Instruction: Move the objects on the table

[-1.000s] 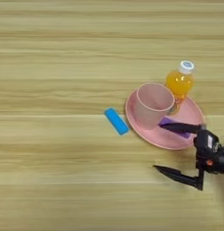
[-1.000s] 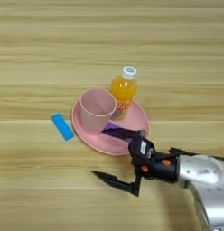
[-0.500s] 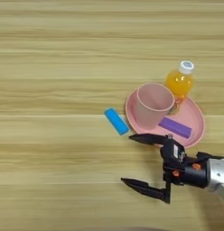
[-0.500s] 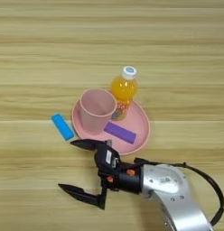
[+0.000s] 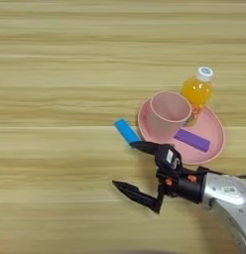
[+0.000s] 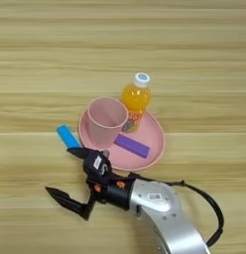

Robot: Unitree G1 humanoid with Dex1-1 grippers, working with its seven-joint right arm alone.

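Wooden table (image 5: 55,64), light tan with horizontal grain stripes, fills the view. Nearest, the right arm's silver forearm enters from the lower right, ending in the gripper (image 5: 132,166). Its two black fingers are spread wide and pinch nothing: one fingertip (image 5: 120,187) points left over bare wood, the other lies just beside the near end of the blue block (image 5: 127,131); contact there cannot be confirmed. That block is small, bright blue, lying flat at a slant, close to the left rim of the plate (image 5: 214,146). Plate is round, pink, shallow. On it, a flat purple block (image 5: 192,140) lies toward the near right side. A pale pink cup (image 5: 168,114) stands on the plate's left part, mouth up and tilted toward the viewer. Farthest, a small orange-juice bottle (image 5: 198,90) with white cap stands upright at the plate's far edge, just beside the cup.
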